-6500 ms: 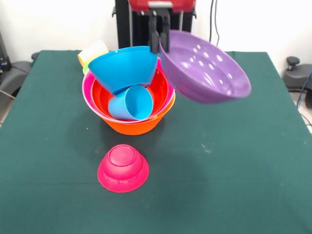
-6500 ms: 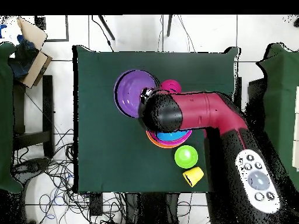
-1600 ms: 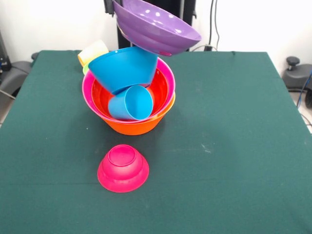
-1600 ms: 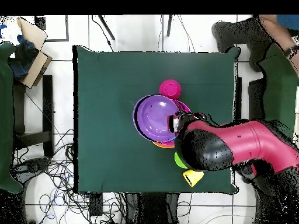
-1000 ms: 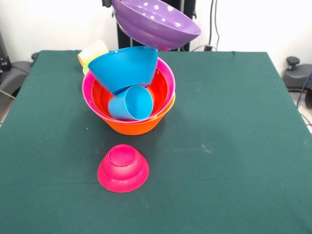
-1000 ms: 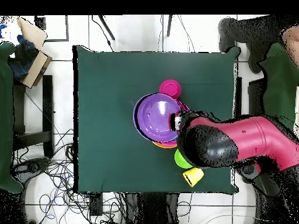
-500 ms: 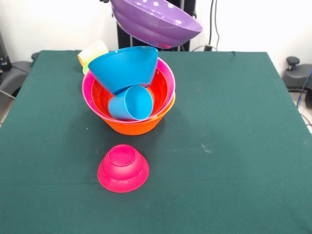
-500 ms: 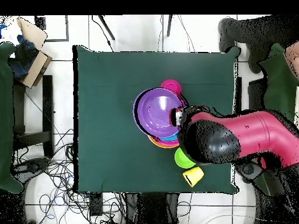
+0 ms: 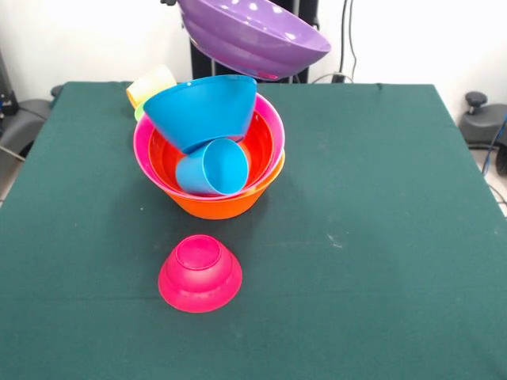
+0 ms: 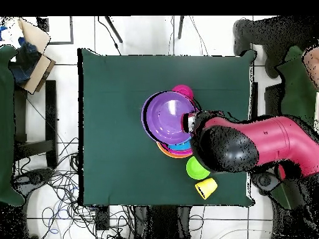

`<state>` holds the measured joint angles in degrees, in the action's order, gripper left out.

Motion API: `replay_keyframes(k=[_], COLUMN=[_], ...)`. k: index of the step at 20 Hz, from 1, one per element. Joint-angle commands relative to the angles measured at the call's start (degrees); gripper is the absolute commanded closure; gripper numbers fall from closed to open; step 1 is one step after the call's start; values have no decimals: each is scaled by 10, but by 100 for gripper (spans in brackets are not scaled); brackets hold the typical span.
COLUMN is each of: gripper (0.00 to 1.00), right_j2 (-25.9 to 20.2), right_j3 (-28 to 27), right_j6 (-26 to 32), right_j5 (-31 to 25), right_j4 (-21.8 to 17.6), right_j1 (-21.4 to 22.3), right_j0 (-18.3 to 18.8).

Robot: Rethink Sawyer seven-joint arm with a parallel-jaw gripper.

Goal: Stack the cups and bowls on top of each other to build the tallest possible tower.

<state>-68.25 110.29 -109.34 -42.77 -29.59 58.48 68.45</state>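
Gripping the purple bowl point(image 9: 253, 36) by the rim on the side toward the arm, the hand point(image 10: 190, 121) shows only in the overhead view, as a small pale part at the bowl's edge under the red and black arm point(image 10: 249, 146); in the front view it is cut off at the top edge. That one-sided rim hold likely explains why the bowl hangs tilted, mouth up, in the air above the tower point(image 9: 210, 158) and touches nothing below. The tower is made of the large orange bowl point(image 9: 218, 204) as base, the pink bowl point(image 9: 142, 142) nested in it, then the red-orange bowl point(image 9: 257, 142), with the light blue cup point(image 9: 212, 168) lying on its side inside and the blue bowl point(image 9: 202, 111) leaning askew on top. Because that top piece sits crooked, the purple bowl would probably need to come down level and centred, or it may slide off. On the dark green tabletop point(image 9: 380, 237), the magenta bowl point(image 9: 200, 273) sits upside down near the tower, while the green bowl point(image 10: 198, 167) and yellow-orange cup point(image 10: 206, 187) wait together on the tower's other side, not yet stacked.
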Motion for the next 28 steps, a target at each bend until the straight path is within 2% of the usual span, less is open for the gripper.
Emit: replay_keyframes(k=[1, 7, 12, 28], gripper=[100, 100, 100, 100], right_j2=[-8, -2, -8, -8], right_j3=[-8, -5, 8, 14], right_j6=[175, 168, 160, 155], right_j5=[-52, -41, -23, -17], right_j4=[-27, -37, -38, -46], right_j1=[-36, -38, -33, -33], right_j0=[-11, -14, -3, 3])
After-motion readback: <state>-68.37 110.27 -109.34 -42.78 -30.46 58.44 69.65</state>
